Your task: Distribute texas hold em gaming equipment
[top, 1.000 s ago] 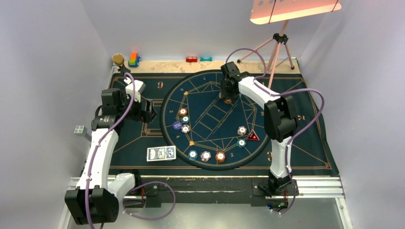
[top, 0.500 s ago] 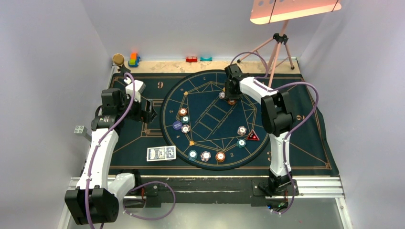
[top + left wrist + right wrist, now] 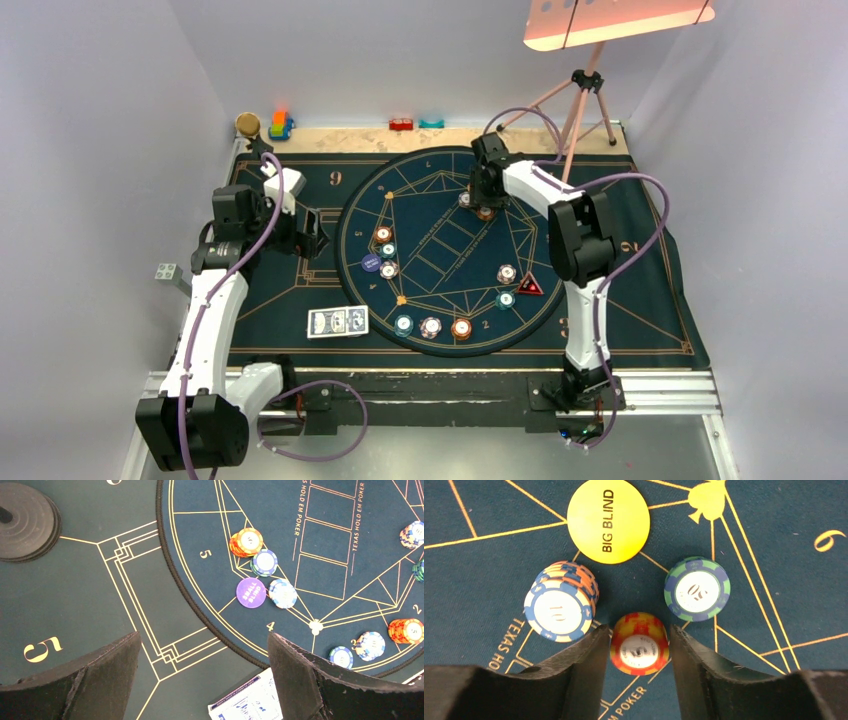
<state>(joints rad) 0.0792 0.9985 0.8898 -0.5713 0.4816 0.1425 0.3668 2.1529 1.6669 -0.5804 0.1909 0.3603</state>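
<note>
My right gripper (image 3: 484, 203) is at the far side of the round poker mat (image 3: 445, 165). In the right wrist view it (image 3: 639, 631) is narrowly open, and its fingers flank an orange chip stack (image 3: 639, 649) with slim gaps on both sides. A blue-white stack (image 3: 559, 611), a green stack (image 3: 697, 589) and the yellow BIG BLIND disc (image 3: 608, 521) lie just beyond. My left gripper (image 3: 318, 235) is open and empty above the mat left of the circle (image 3: 202, 680). The blue-backed cards (image 3: 338, 322) lie near it (image 3: 250, 706). A blue disc (image 3: 371, 263), a red triangle (image 3: 529, 286) and more chip stacks (image 3: 430, 326) sit round the circle.
Toy blocks (image 3: 280, 125) and two small blocks (image 3: 401, 124) stand on the back ledge. A tripod (image 3: 582, 100) stands at the back right. A black round stand base (image 3: 25, 527) sits at the mat's left. A grey brick (image 3: 166, 271) lies off the mat's left edge.
My right gripper shifted slightly right and toward the front over the far chips, uncovering a white stack beside it. It has held still for the last half second. The left arm has not moved.
</note>
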